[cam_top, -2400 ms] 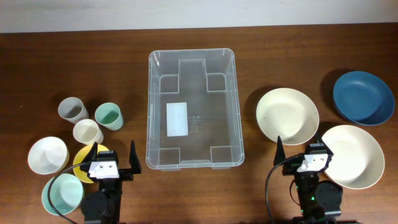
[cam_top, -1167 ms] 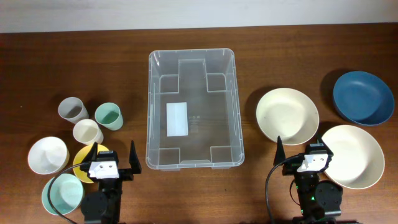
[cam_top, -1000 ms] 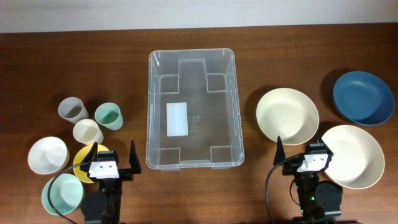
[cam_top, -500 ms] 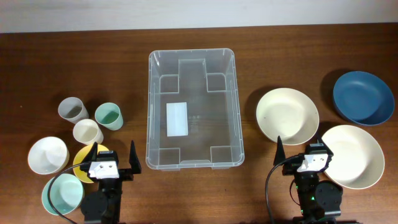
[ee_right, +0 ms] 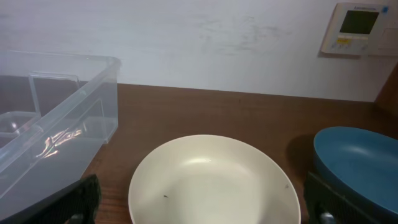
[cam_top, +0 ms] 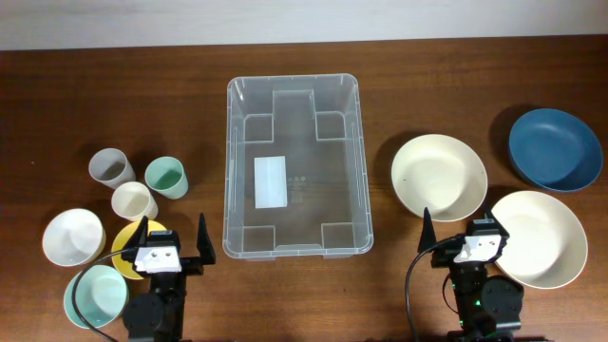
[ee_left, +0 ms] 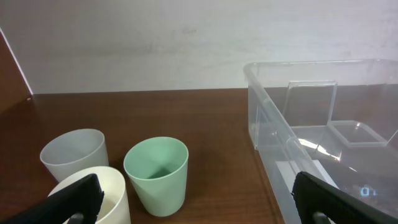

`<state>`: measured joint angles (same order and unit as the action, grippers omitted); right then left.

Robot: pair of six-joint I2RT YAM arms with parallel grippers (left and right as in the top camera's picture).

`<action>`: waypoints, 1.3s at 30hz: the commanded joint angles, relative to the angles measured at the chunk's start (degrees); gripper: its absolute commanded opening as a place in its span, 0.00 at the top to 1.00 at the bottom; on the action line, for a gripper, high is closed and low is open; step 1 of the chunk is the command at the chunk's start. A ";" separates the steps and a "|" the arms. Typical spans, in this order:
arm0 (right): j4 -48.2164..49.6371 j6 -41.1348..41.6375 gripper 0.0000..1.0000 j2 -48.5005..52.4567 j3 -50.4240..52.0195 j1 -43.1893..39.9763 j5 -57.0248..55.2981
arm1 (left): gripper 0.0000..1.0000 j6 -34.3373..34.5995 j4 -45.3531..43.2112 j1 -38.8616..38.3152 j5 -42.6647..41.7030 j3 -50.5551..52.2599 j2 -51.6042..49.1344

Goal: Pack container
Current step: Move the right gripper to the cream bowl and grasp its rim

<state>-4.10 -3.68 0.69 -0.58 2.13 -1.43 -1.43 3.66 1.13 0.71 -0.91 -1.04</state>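
Two black two-finger grippers are hanging on either side of the large clear plastic rectangular bin (cam_top: 293, 80). The bin is sitting empty in the middle of the brown wooden table (cam_top: 57, 95), a white label showing through its base. The left gripper (cam_top: 173, 228) is hanging just off the bin's near left corner, fingers spread wide and holding nothing. The right gripper (cam_top: 459, 223) is hanging a little further off the bin's near right corner, also wide open and empty.

Being thin, smooth plastic, the bin is probably light, slightly flexible and slippery. Empty as it is, it may slide on the wood if nudged. Its rolled rim along a long side is looking like the best place to pinch if it needs steadying.

Left of the bin, a grey plastic cup (cam_top: 111, 168), a mint green cup (cam_top: 165, 177) and a cream cup (cam_top: 134, 200) are standing upright, with three small bowls (cam_top: 73, 237) in front of them. Right of the bin, a round cream plate (cam_top: 439, 177), a larger cream plate (cam_top: 541, 237) and a dark blue round dish (cam_top: 555, 149) are lying flat. Nothing is packed yet.
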 commanded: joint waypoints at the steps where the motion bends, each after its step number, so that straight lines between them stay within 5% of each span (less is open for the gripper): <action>1: -0.46 1.36 0.01 -0.37 0.26 0.04 0.33 | 0.01 0.59 0.00 0.15 0.61 0.37 0.70; 14: -5.62 2.69 0.01 4.79 -7.15 0.04 -2.01 | 0.01 7.28 3.06 0.15 0.66 -6.08 -2.14; 24: -24.94 5.90 0.01 42.95 -43.06 -7.23 -1.73 | 0.01 7.23 14.99 0.15 4.50 -33.22 -30.10; 33: -50.05 6.03 0.01 76.32 -75.95 -22.71 13.77 | 0.01 6.84 40.65 0.15 2.97 -59.47 -59.56; 39: -49.07 3.50 0.01 89.26 -78.88 -23.96 14.10 | 0.01 5.90 48.98 0.15 0.57 -66.82 -70.71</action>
<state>-53.74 1.17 85.30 -78.43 -21.56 10.22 5.39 51.53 1.15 2.94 -65.60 -68.69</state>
